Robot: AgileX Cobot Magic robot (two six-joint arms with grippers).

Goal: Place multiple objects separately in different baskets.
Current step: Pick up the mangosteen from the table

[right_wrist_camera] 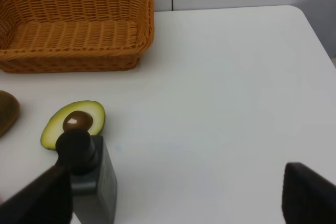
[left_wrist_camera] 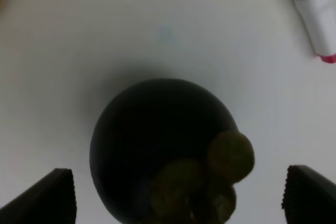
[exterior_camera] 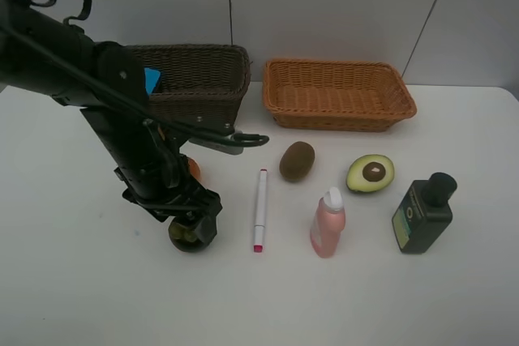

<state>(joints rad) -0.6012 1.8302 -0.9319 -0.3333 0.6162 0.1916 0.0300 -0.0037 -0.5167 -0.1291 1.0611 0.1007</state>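
**Left pincer (left_wrist_camera: 181,203) spread wide over mangosteen (left_wrist_camera: 157,129)**

It stands released, one finger on either side of the dark fruit on the white desk (left_wrist_camera: 105,24), near the white marker (left_wrist_camera: 311,9). The right pincer (right_wrist_camera: 173,198) gapes too, held high above the desk.

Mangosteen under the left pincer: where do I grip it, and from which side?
Take the mangosteen across the widest part of its round body, from straight above: a ball, no handle, and the open left pincer straddles it.
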